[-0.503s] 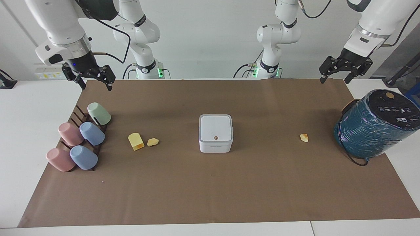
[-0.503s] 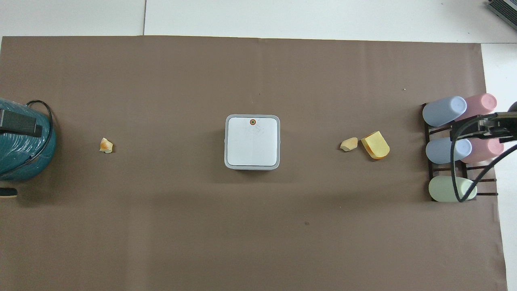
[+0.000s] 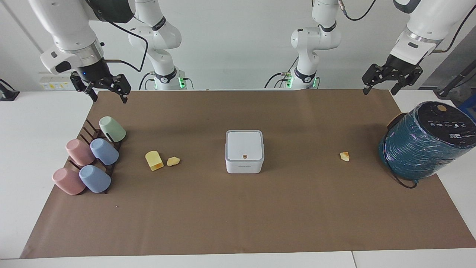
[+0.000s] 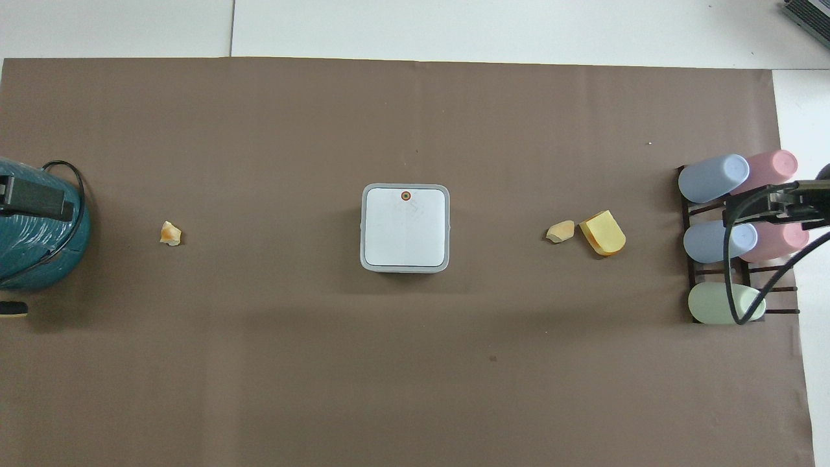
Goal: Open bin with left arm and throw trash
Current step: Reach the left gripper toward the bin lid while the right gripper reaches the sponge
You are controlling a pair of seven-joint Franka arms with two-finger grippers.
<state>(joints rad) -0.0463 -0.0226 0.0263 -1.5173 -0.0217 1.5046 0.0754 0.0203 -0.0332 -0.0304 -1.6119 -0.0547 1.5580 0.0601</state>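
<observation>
The white bin (image 3: 244, 150) stands mid-table with its grey-edged lid shut and the brown button (image 3: 244, 156) on top; it also shows in the overhead view (image 4: 405, 227). A pale yellow block (image 3: 154, 160) and an orange-yellow lump (image 3: 173, 161) lie side by side toward the right arm's end. A second lump (image 3: 344, 156) lies toward the left arm's end. My left gripper (image 3: 379, 90) hangs open and empty in the air over the left arm's end of the mat, near the teal cylinder. My right gripper (image 3: 109, 99) hangs open and empty above the cup rack's end.
A big teal wrapped cylinder (image 3: 424, 141) with a black cable lies at the left arm's end. A dark rack with several pastel cups (image 3: 93, 160) stands at the right arm's end. A brown mat (image 3: 238, 223) covers the table.
Both grippers have shifted only very slightly. Nothing on the table has moved.
</observation>
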